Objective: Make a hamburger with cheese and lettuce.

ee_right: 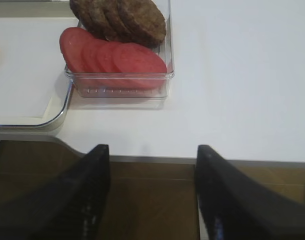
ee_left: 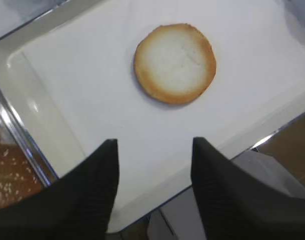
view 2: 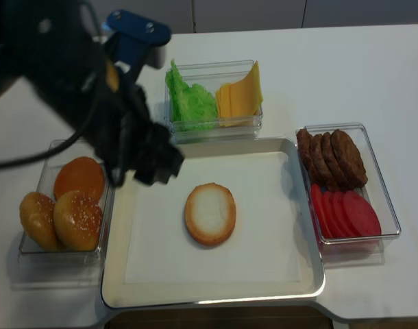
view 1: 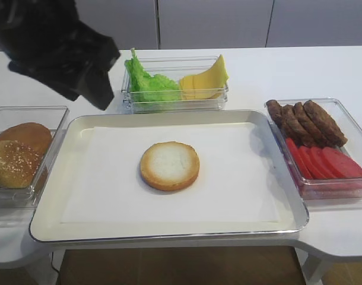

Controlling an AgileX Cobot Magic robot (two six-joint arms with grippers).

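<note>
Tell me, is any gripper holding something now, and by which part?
Nothing is held. The left gripper and right gripper both show open jaws with nothing between them.

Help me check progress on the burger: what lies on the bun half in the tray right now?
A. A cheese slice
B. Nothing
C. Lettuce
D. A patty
B: the bun half shows a bare pale cut face, while the cheese and lettuce sit in their container.
</note>
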